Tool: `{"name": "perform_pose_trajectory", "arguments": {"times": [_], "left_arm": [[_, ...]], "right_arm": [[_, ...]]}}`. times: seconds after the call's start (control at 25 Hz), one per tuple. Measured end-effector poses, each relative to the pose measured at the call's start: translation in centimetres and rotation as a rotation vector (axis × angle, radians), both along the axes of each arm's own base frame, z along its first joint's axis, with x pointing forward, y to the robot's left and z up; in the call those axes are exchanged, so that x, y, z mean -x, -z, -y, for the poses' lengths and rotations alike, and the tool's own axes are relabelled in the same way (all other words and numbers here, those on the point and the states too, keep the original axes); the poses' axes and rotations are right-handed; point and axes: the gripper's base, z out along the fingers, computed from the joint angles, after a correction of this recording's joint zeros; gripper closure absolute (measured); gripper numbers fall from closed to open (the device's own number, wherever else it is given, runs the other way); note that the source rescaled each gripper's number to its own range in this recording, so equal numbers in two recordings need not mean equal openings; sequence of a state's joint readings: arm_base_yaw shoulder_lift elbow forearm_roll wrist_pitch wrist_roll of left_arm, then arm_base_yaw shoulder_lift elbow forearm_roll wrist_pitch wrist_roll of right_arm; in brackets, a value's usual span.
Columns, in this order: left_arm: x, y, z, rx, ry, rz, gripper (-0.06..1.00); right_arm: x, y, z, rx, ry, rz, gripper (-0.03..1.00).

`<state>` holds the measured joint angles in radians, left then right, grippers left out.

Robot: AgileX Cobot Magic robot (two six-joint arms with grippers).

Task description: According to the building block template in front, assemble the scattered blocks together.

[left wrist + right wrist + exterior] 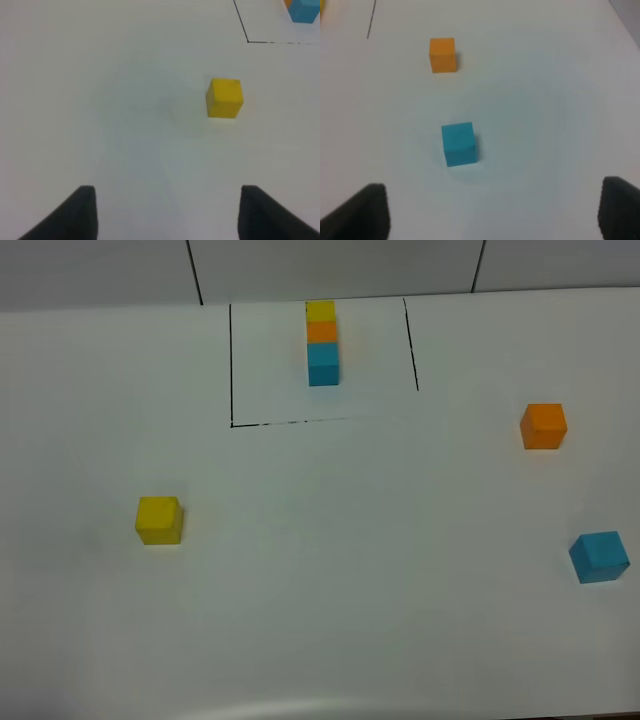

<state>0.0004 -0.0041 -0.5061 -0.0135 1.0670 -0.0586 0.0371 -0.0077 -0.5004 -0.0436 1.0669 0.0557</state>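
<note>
The building block template [322,340] is a row of yellow, orange and blue cubes at the far middle, inside a drawn black outline [232,370]. The loose yellow block [159,520] lies at the left and shows in the left wrist view [224,97], ahead of my open, empty left gripper [167,200]. The loose orange block [543,426] and blue block [599,556] lie at the right. In the right wrist view the blue block [459,143] is nearest my open, empty right gripper [495,192], with the orange block [443,54] beyond it. Neither gripper shows in the exterior high view.
All blocks rest on a white table [350,570]. A tiled wall [330,265] runs behind its far edge. The table's front edge shows at the bottom right of the exterior high view. A corner of the outline [248,40] shows in the left wrist view.
</note>
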Motion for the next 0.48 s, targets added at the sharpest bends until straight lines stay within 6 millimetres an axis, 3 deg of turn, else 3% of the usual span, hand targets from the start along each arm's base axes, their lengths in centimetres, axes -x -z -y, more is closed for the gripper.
{"name": "perform_pose_trajectory", "arguments": {"times": [0.48], "left_arm": [[0.00,0.00,0.00,0.001,-0.001,0.000,0.63]], "right_arm": [[0.00,0.00,0.00,0.000,0.000,0.000,0.26]]}}
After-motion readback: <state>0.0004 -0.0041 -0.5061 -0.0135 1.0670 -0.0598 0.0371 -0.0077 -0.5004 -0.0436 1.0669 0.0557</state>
